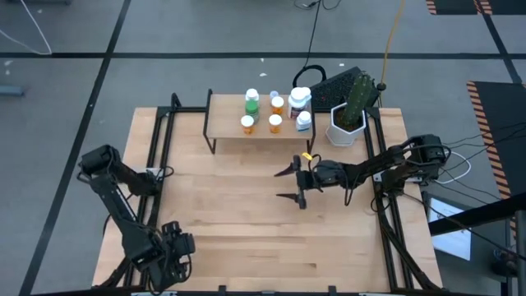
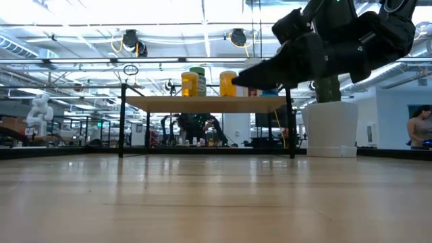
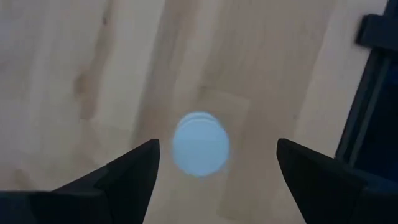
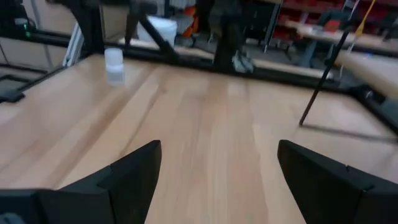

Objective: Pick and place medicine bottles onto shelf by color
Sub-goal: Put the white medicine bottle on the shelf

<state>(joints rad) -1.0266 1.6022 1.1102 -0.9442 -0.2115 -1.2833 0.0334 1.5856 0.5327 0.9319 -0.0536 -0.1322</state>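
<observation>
The shelf (image 1: 230,127) stands at the table's far side and carries several bottles. They are a green one (image 1: 251,103), three orange ones (image 1: 278,104) and at least three white ones (image 1: 304,121). The low view shows orange (image 2: 189,84) and green (image 2: 199,79) bottles on the shelf (image 2: 202,103). My right gripper (image 1: 288,185) (image 2: 246,77) (image 4: 217,168) hovers open near the shelf's near edge, holding nothing. My left gripper (image 3: 217,168) (image 1: 177,247) is open at the near left corner, pointing down over a white-capped bottle (image 3: 200,143) standing on the table. That bottle (image 4: 114,65) also shows far off in the right wrist view.
A white hexagonal pot with a green cactus (image 1: 349,115) (image 2: 331,128) stands to the right of the shelf. A dark object with a thick loop lies behind it. Black frame rails (image 1: 382,205) run along the table's left and right sides. Bare wood (image 1: 246,222) stretches between the two arms.
</observation>
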